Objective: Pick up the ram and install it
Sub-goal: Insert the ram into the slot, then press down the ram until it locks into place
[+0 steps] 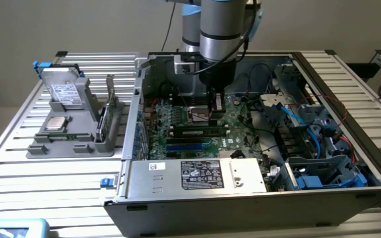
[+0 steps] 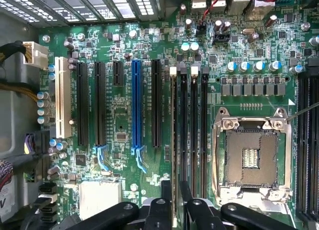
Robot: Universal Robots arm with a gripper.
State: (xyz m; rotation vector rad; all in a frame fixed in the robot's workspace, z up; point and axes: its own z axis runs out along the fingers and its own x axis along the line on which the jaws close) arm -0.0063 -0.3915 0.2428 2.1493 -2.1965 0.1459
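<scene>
— Here, what is being shown inside the open computer case (image 1: pixel 243 213)?

— A robot arm (image 1: pixel 220 29) is being pictured reaching down into it. The gripper (image 1: pixel 215 118) is being held low over the motherboard (image 2: pixel 119 115), just beside the CPU socket (image 2: pixel 251 155), on the socket's side that faces the long expansion slots.

— And where is the ram (image 1: pixel 197 132) (image 2: pixel 173 140) being seen?

— It is being pictured standing on edge in a memory slot, the one farthest from the CPU socket in the group of four lying between the socket and the blue slot (image 2: pixel 136 110). From the wrist camera it is being viewed edge-on, as a thin strip running away from the gripper toward a white latch (image 2: pixel 173 70).

— How are the fingers (image 2: pixel 164 210) being held?

— They are being shown slightly spread, one on each side of the ram's upper edge, near one end of the stick. A dark gap is being left between the stick and one finger, so nothing is being pinched. Whether the ram is fully seated cannot be told.

— Is anything else being caught in the frame?

— Well apart from the CPU socket, outside the case wall, a grey holder (image 1: pixel 71 134) is being seen on the slatted table (image 1: pixel 45 173), with a hard drive (image 1: pixel 63 91) propped in it.
</scene>
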